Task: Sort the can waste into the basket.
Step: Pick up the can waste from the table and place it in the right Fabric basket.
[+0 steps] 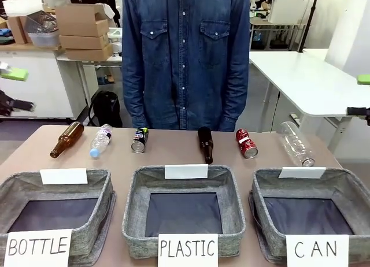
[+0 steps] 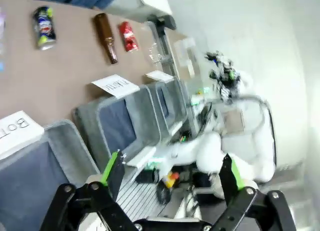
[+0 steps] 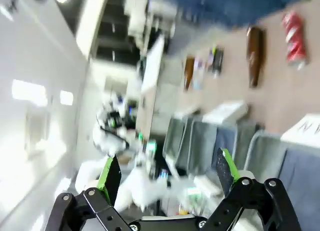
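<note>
From the front I see the dark can (image 1: pixel 139 139) and the red can (image 1: pixel 246 143) lying on the table (image 1: pixel 173 156), well apart, both outside the CAN basket (image 1: pixel 347 175) at the right. Left wrist: my left gripper (image 2: pixel 171 170) hangs spread wide, holding nothing. Right wrist, blurred: the right gripper (image 3: pixel 167 170) looks equally spread and empty.

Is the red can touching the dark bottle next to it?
Apart. The front view shows bare table between the red can and the dark bottle.
</note>
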Motion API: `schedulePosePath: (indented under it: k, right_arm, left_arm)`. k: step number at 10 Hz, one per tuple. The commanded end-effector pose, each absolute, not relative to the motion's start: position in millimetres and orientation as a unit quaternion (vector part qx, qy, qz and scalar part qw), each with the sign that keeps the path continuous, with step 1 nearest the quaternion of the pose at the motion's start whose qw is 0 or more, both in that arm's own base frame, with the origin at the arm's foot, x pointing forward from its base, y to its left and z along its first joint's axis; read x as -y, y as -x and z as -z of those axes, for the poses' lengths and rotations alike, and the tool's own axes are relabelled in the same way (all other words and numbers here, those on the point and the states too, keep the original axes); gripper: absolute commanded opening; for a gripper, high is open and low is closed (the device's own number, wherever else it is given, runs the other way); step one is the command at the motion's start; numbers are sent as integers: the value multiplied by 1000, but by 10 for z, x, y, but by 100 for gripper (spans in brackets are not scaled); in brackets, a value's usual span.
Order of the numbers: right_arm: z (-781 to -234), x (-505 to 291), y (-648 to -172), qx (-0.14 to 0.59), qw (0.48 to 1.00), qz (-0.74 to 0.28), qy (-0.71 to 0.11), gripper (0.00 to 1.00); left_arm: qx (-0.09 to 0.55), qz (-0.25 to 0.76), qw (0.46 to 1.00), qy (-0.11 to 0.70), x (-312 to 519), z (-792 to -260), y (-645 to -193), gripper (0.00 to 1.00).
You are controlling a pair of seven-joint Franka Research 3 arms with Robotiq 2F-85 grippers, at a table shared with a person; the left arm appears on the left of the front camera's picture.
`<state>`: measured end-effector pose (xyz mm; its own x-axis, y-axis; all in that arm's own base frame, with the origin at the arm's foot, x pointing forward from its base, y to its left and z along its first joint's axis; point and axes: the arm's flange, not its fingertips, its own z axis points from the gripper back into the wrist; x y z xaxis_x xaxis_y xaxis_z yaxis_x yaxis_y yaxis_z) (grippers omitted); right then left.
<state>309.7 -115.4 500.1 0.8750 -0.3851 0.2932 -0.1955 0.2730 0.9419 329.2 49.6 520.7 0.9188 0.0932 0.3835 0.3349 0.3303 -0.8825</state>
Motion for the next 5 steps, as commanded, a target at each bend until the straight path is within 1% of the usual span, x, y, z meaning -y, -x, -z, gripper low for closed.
schedulePosePath:
  k: [1,5]
  right_arm:
    - [-5043,997,-3004,203,770,22,-604,100]
    - [-5043,997,-3004,203,770,22,-604,100]
  left_arm:
    - [193,160,794,554,-423,-5429,-3151,100]
    - [193,160,794,554,-423,-5429,-3151,100]
